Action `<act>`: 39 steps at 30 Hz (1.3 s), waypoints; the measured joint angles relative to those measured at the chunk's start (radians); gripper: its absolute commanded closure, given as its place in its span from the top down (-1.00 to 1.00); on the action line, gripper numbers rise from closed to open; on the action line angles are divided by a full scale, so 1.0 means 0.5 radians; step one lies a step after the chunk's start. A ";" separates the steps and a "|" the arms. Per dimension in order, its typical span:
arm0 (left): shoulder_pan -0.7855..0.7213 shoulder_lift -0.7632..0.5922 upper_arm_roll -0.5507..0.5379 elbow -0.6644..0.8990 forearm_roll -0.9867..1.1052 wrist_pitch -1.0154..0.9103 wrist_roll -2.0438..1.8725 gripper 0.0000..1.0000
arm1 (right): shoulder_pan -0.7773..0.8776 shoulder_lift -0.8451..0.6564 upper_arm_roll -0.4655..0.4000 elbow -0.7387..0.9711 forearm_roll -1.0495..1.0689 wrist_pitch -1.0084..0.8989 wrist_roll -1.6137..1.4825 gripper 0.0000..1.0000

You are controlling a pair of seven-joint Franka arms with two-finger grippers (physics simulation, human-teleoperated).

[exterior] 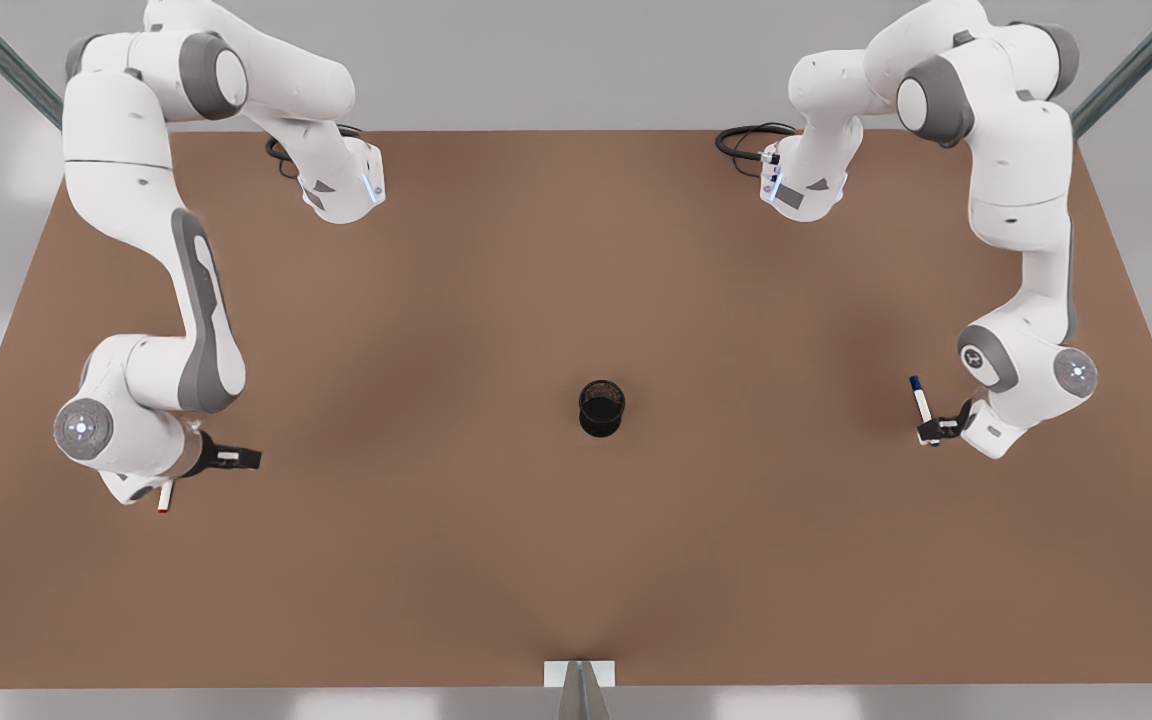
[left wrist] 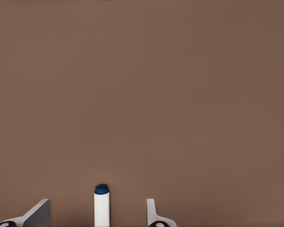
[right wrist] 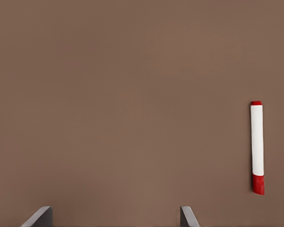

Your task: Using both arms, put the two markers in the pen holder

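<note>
The pen holder (exterior: 601, 407) stands upright near the middle of the brown table (exterior: 576, 250), a small black mesh cup with nothing in it yet. Both markers are well apart from it, one to each side.

The blue-capped marker (exterior: 922, 402) is at the front view's right, within the left gripper (exterior: 932, 430). In the left wrist view the marker (left wrist: 102, 205) sits between the two fingers with clear table showing on both sides of its barrel, so the left gripper (left wrist: 98, 215) is spread around it and not yet clamped. Whether the marker lies on the table or is lifted I cannot tell.

The red-capped marker (exterior: 165, 497) lies at the front view's left, just beside the right arm's wrist. In the right wrist view it (right wrist: 257, 147) lies flat on the table, off to one side of the parted fingers, so the right gripper (right wrist: 116, 217) holds nothing and is not lined up over it; in the front view this gripper (exterior: 236, 458) points toward the table's centre.

The step in hand looks like the pick-up, with neither marker secured. Next, the left gripper needs to close on the blue-capped barrel, and the right gripper needs to shift sideways until the red-capped marker lies between its fingers, then descend and close.
</note>
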 measured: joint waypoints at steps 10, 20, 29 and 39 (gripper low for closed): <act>-0.014 0.045 -0.005 -0.009 -0.007 0.077 0.242 0.34 | -0.192 0.306 -0.018 0.046 -0.037 0.382 -0.126 1.00; -0.013 0.080 -0.005 -0.007 -0.013 0.095 0.378 0.07 | -0.419 0.490 -0.027 0.167 -0.063 0.543 -0.326 1.00; -0.013 0.093 -0.008 -0.006 -0.015 0.099 0.446 -0.21 | -0.468 0.577 -0.023 0.185 -0.061 0.636 -0.491 0.25; -0.016 0.091 -0.012 -0.009 -0.060 0.099 0.464 -0.51 | -0.502 0.595 -0.010 0.188 -0.060 0.661 -0.615 0.04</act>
